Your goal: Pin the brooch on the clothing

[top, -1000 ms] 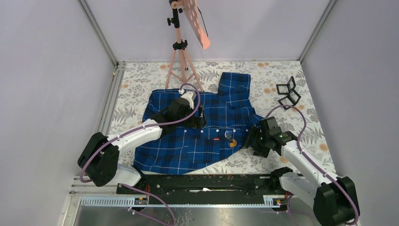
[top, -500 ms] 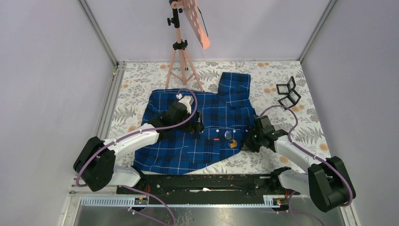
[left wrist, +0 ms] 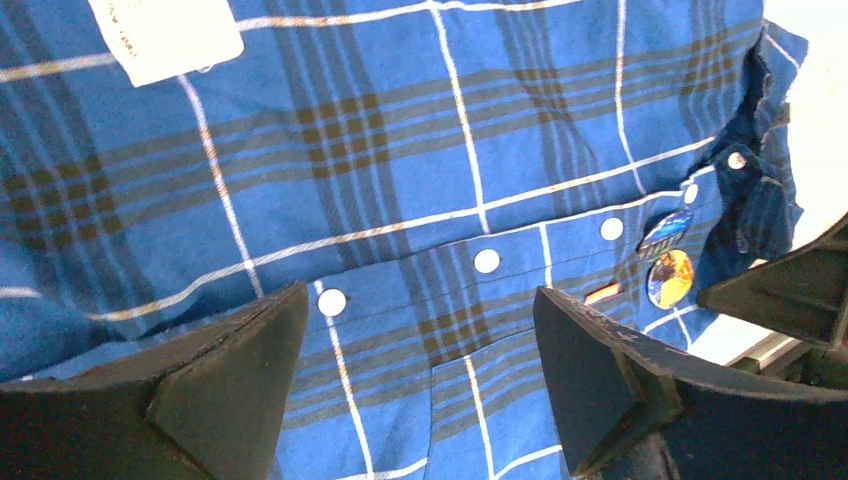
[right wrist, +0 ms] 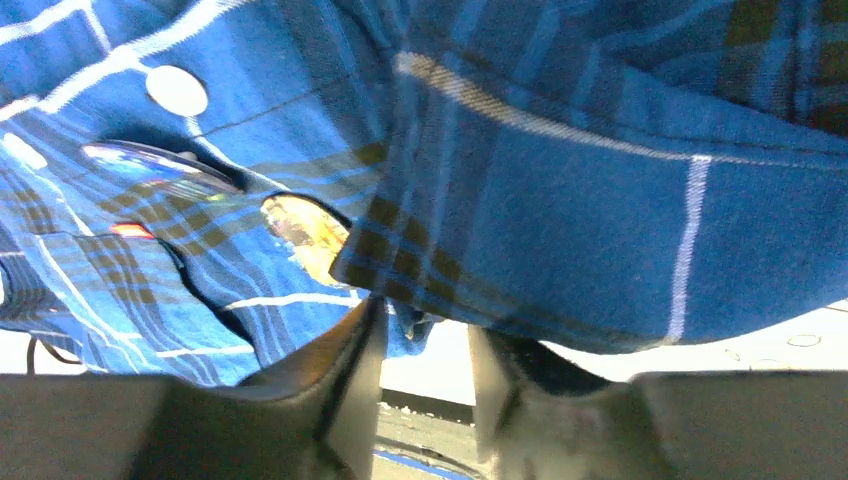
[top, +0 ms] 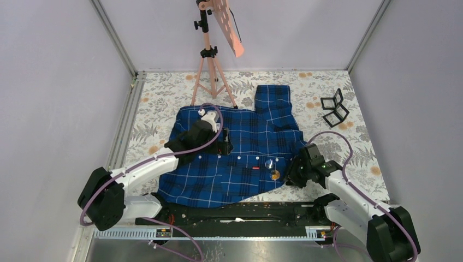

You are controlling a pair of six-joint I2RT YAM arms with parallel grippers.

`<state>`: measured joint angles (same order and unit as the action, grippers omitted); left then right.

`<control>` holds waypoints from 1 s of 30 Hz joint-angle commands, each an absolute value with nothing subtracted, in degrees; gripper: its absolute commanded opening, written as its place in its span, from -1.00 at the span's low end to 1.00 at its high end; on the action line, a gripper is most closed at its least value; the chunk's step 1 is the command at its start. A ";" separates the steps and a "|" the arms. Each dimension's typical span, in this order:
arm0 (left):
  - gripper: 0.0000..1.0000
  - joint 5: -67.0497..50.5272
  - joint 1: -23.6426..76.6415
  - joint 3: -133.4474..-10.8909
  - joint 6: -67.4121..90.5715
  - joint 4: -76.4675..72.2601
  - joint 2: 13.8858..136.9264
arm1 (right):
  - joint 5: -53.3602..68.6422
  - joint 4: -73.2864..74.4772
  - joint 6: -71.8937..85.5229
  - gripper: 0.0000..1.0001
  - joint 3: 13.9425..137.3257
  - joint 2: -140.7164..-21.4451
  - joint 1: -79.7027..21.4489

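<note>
**A:** Where is the dark-blue plaid button-up shirt [top: 229,169]?

**B:** It lies spread on the flower-printed table cover [top: 164,93], in the middle of the table. Its row of small white buttons [left wrist: 486,261] runs left to right. One sleeve points to the far side, just right of the feet of the pink tripod stand [top: 210,71].

**A:** And the brooches?

**B:** There are two, on the shirt front toward the right end of the button row. The glossy round blue brooch [left wrist: 665,232] sits just beside the round orange-gold brooch [left wrist: 670,278], with a tiny red tag [left wrist: 603,293] next to them. I cannot tell whether either one is pinned through the cloth.

**A:** What about the left gripper [top: 226,141]?

**B:** It is over the middle of the shirt with its black fingers spread wide. Nothing is held. Its wrist view shows only plaid cloth and two buttons in the gap, and the white neck label [left wrist: 165,35] farther off. Whether the tips touch the cloth, I cannot tell.

**A:** And the right gripper [right wrist: 425,340]?

**B:** It is low at the shirt's right edge, near the brooches. Its fingers stand narrow, and the folded edge of the shirt lies loose beside the tips. The cloth bunches above them.
</note>
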<state>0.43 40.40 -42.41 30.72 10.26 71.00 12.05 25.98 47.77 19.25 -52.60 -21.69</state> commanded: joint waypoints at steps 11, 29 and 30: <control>0.97 9.03 26.48 -38.17 35.63 15.51 52.18 | 2.86 38.71 30.27 0.99 39.28 -51.92 -19.48; 0.97 26.63 18.72 -48.51 10.29 23.62 29.82 | -3.01 23.66 14.83 0.99 37.94 -24.13 -4.04; 0.97 27.07 18.72 -47.20 10.05 22.88 29.04 | -3.54 22.48 14.62 0.99 35.89 -21.81 -4.04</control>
